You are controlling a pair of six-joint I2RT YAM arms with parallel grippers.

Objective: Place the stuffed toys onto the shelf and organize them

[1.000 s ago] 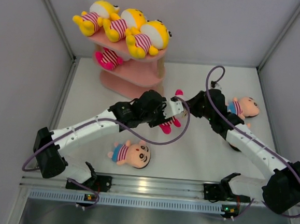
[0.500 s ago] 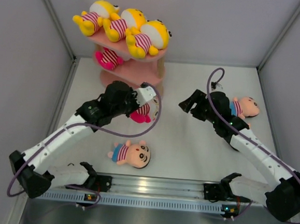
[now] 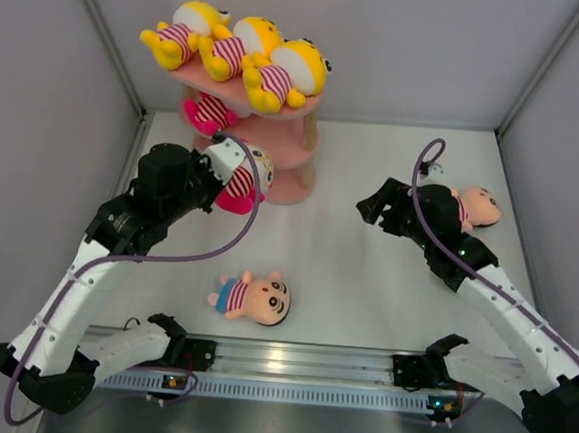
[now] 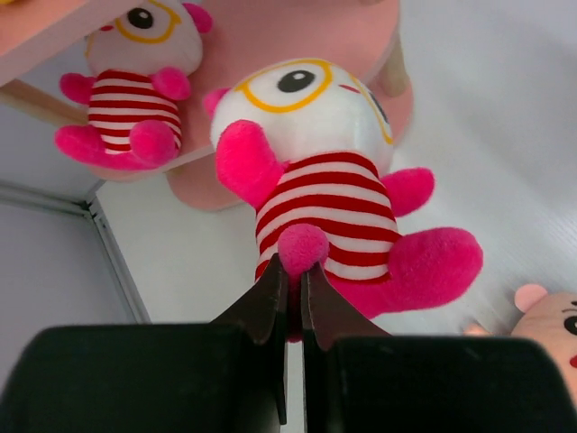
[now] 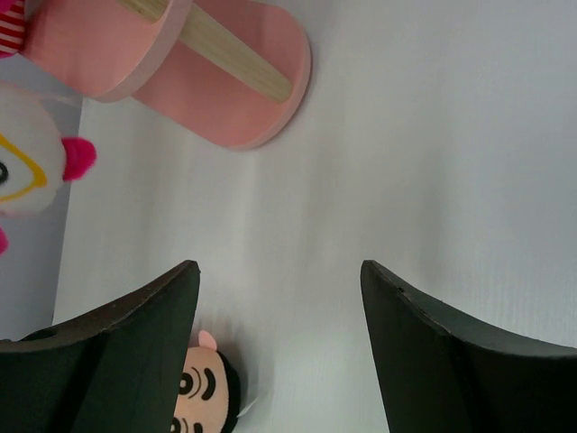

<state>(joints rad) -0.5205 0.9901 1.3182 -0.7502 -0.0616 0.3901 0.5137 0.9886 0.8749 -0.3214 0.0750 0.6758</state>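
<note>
Noting left gripper (image 4: 290,271) clenched on a pink lower limb of a pink-and-white doll (image 4: 320,194), jaws pressed nearly together around the plush. Holds that doll clear of the table (image 3: 365,283), striped belly toward the wrist camera, glasses-face uppermost, one larger pink leg hanging free to the side. Places it just beside the near-left side of the shelf (image 3: 287,146), at about middle-tier level; cannot tell whether it touches the boards.

Records second pink-and-white doll (image 4: 131,99) lying on the middle tier, tucked under the top board and close behind the held one. Counts three yellow dolls (image 3: 241,44) laid side by side across the top tier, legs overhanging its front rim.

Finds right gripper (image 5: 279,316) released and empty, fingers (image 5: 135,352) spread wide above bare table, well apart from the shelf.

Locates one peach-faced doll (image 3: 471,206) on the table just beside the right arm, body partly hidden behind it, head showing. Locates another peach-faced doll (image 3: 253,297) lying face up on the table toward the near edge, between the two arms and apart from both grippers. Shows a dark-haired peach head at the bottom of the right wrist view, partly behind one finger.
</note>
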